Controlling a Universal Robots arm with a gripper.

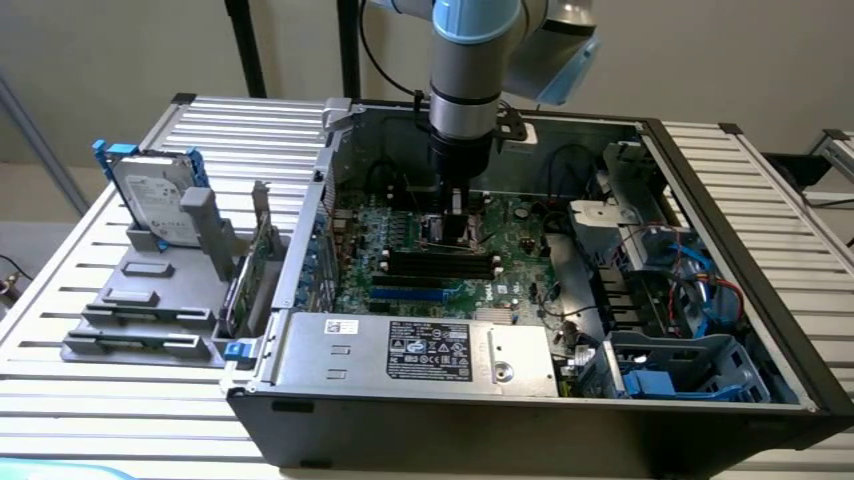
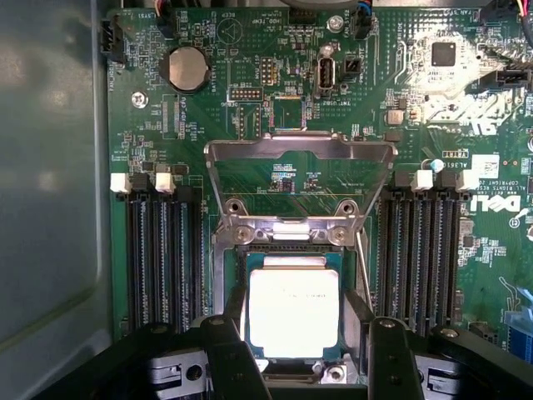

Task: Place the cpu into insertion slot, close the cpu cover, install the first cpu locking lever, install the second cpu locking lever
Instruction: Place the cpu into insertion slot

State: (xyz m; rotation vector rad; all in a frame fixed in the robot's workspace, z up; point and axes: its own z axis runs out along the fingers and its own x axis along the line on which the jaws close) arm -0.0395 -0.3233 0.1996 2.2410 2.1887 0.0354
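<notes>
The pale tan cpu lies flat inside the insertion slot, a black square socket with a silver rim on the green board. My gripper hangs just over it, open, with one dark finger on each side of the chip and a gap showing at the far finger. The silvery cpu cover stands flipped up and back from its hinge. A thin metal locking lever is raised beside the slot. In the exterior view the gripper reaches straight down into the open computer case.
Long black memory slots flank the socket on both sides. A labelled grey metal box fills the case's near side. Cables and a blue-grey drive cage sit at the exterior view's right; a hard drive stands outside at its left.
</notes>
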